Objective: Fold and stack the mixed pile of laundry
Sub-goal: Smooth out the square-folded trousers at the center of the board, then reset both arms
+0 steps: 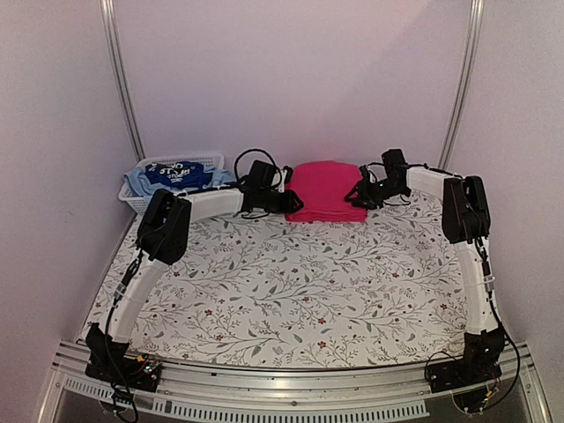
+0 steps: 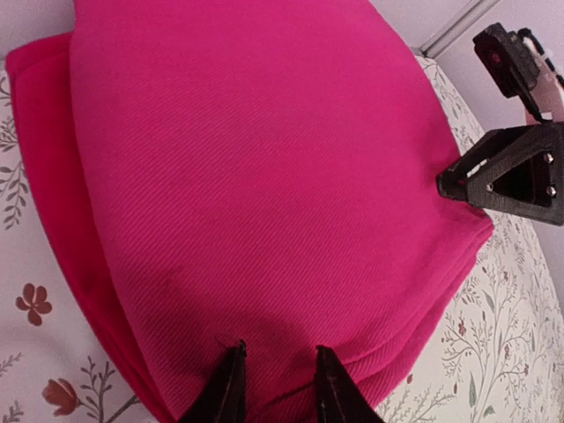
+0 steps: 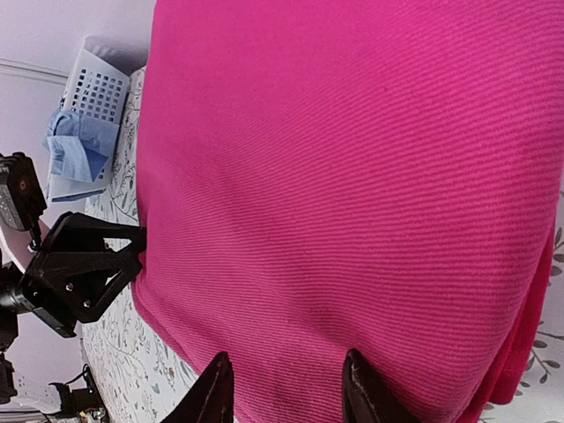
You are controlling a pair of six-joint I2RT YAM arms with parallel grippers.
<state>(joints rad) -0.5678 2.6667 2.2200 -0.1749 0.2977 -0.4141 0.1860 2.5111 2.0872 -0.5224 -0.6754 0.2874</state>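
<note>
A folded pink-magenta cloth (image 1: 323, 189) lies at the back middle of the table, filling the left wrist view (image 2: 264, 176) and the right wrist view (image 3: 352, 176). My left gripper (image 1: 286, 204) is at its left edge. Its tips (image 2: 278, 357) stand apart over the flat fabric, with no fold pinched between them. My right gripper (image 1: 357, 198) is at the right edge, jaws (image 3: 286, 366) also apart over smooth cloth. More of the laundry pile sits in a basket: a dark blue white-printed piece (image 1: 176, 174) and light blue pieces (image 1: 137, 183).
The white slatted basket (image 1: 145, 167) stands at the back left, close to my left arm's forearm. The floral tablecloth (image 1: 300, 282) covers the table. Walls and metal rails close in the back and sides.
</note>
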